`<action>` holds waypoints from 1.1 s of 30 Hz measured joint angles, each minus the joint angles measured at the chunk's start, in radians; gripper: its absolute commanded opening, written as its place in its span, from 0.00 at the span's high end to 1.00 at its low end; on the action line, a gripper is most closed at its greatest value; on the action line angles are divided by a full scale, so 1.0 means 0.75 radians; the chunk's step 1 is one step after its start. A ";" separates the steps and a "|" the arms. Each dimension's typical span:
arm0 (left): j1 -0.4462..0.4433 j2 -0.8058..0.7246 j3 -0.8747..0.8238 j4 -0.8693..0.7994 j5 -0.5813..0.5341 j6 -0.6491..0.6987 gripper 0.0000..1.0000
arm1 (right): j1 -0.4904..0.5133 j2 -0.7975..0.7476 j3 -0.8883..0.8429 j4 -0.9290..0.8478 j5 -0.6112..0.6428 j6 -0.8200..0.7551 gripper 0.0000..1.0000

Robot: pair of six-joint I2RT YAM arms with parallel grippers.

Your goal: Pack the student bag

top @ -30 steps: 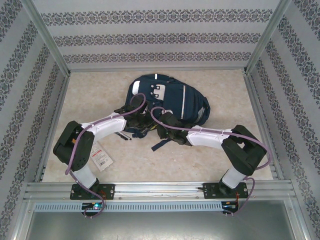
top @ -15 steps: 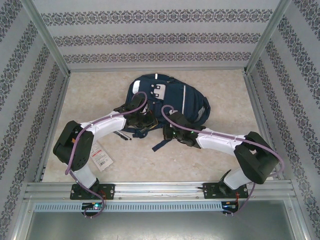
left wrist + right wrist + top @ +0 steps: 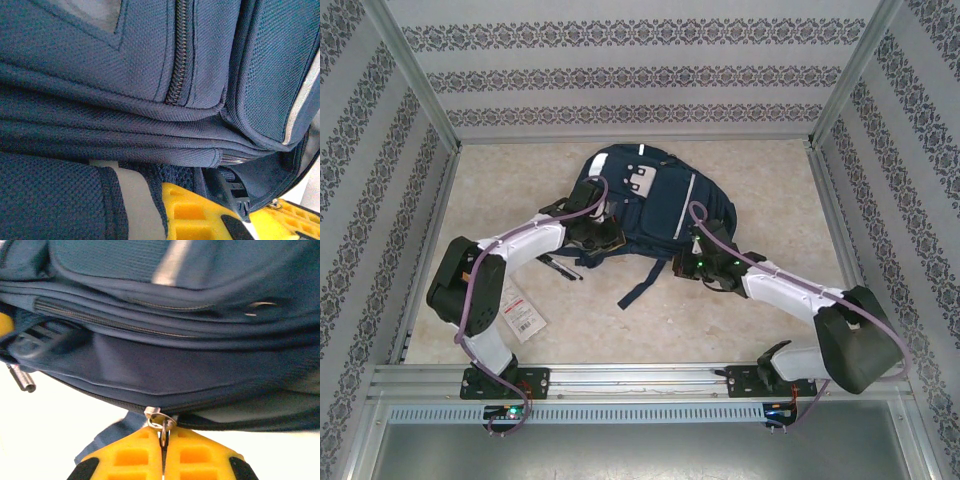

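On the table (image 3: pixel 520 190), toward the far wall, bag (image 3: pixel 660 200) lies flat with front pockets up, its outline narrower and more upright than a second ago. Left gripper (image 3: pixel 603 236) sits at the bag's near-left edge, jaws pinched tight on a fold of its rim, and has crept slightly farther from the bases. Right gripper (image 3: pixel 163 435) has slid rightward along the bag's near edge with its elbow swung out wide to the right; its jaws, part open a second ago, are now fully closed on the zip pull (image 3: pixel 161 421)
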 measured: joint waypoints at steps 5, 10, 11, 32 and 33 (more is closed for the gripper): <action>0.035 0.027 0.032 -0.042 0.015 0.124 1.00 | -0.048 -0.104 -0.060 -0.063 0.009 -0.012 0.99; 0.056 0.091 0.104 -0.103 0.041 0.248 1.00 | -0.065 -0.177 -0.108 -0.112 0.007 -0.049 1.00; 0.061 0.106 0.123 -0.115 0.044 0.273 1.00 | -0.067 -0.191 -0.117 -0.119 0.006 -0.053 1.00; 0.180 -0.001 0.026 -0.097 0.099 0.051 0.41 | -0.032 -0.140 -0.140 -0.052 -0.244 -0.029 1.00; 0.171 -0.055 -0.044 -0.083 0.100 0.009 0.40 | -0.018 -0.132 -0.132 -0.048 -0.247 -0.024 1.00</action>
